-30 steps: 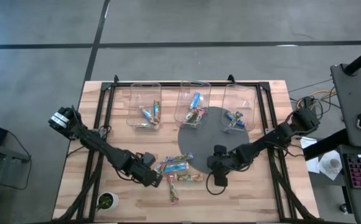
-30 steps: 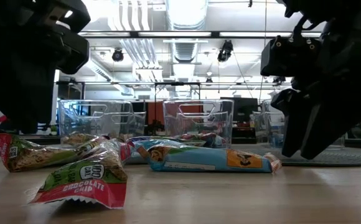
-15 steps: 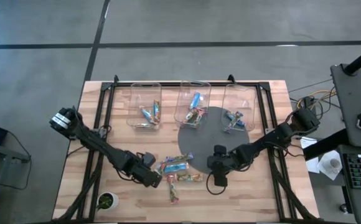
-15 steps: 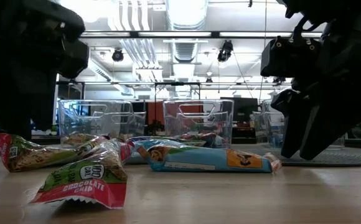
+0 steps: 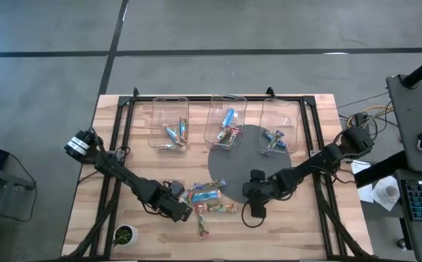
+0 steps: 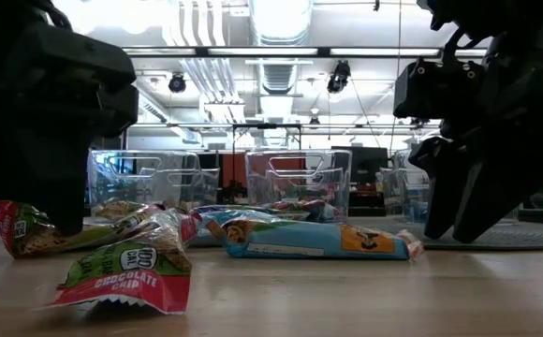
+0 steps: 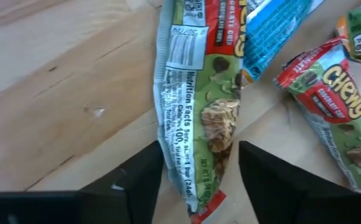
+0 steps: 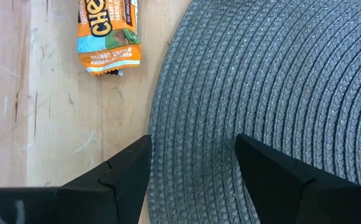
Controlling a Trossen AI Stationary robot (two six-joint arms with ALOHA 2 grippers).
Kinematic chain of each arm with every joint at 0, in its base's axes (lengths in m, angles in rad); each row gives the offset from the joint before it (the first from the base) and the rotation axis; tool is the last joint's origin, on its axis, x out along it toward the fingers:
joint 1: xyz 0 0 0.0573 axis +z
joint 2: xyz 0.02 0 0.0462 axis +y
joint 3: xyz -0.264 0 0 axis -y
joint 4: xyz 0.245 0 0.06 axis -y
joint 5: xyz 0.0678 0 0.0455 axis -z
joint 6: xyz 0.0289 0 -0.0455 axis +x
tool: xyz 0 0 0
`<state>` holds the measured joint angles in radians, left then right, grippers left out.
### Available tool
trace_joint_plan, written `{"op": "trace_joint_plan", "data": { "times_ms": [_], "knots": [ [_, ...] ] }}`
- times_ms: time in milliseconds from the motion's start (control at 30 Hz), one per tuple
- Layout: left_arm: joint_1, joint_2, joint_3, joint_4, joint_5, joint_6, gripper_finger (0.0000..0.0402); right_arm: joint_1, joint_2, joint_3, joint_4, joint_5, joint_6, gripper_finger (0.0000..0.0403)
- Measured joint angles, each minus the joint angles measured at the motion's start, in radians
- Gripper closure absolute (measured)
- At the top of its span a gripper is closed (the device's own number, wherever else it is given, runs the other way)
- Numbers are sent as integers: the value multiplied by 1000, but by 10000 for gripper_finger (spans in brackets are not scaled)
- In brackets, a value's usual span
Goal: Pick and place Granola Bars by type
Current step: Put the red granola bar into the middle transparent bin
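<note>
Granola bars (image 5: 207, 202) lie in a loose heap on the wooden table (image 5: 109, 153), in the lower middle of the high view, just left of the grey round mat (image 5: 258, 171). More bars sit in the three clear bins (image 5: 225, 120) across the upper middle of that view. In the low view a green-and-red bar (image 6: 126, 271) lies nearest at lower left, with a long blue bar (image 6: 314, 239) behind it at centre and the bins beyond.

At the heap's left edge is the left claw (image 5: 184, 212), low over the table. In the left wrist view its fingers (image 7: 137, 180) stand apart on either side of a green bar (image 7: 199, 106) without touching it. A blue bar (image 7: 271, 28) overlaps that bar's far end, and a second green bar (image 7: 330, 109) lies close beside it, so the neighbours crowd the spot. The right claw (image 5: 255, 211) hangs at the mat's lower edge, its fingers (image 8: 124, 168) spread over the mat's rim, holding nothing; an orange-ended bar (image 8: 106, 37) lies on the wood ahead of it. A small green-topped cup (image 5: 125, 234) stands at the table's lower left corner.

Compared with a second ago, the left arm has slid slightly rightward and its claw has dropped lower toward the heap. The right arm and the bars have not moved.
</note>
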<state>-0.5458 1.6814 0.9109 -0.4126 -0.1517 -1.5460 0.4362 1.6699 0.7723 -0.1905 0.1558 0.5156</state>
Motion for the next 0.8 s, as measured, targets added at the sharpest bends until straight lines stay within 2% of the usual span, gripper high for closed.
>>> {"op": "trace_joint_plan", "data": {
  "times_ms": [300, 500, 667, 800],
  "knots": [
    [3, 1, -2, -4, -16, 17, 331, 0, 0, -4, 2, 1, 5, 179],
    [4, -28, -1, -53, -32, 26, 366, -1, -1, -14, 17, 5, 23, 179],
    [14, -133, 16, -200, -154, -23, 367, 0, -18, -35, 24, 19, 64, 179],
    [58, -266, 21, -174, -355, -16, 367, 0, -38, -57, 24, 47, 107, 179]
  ]
}}
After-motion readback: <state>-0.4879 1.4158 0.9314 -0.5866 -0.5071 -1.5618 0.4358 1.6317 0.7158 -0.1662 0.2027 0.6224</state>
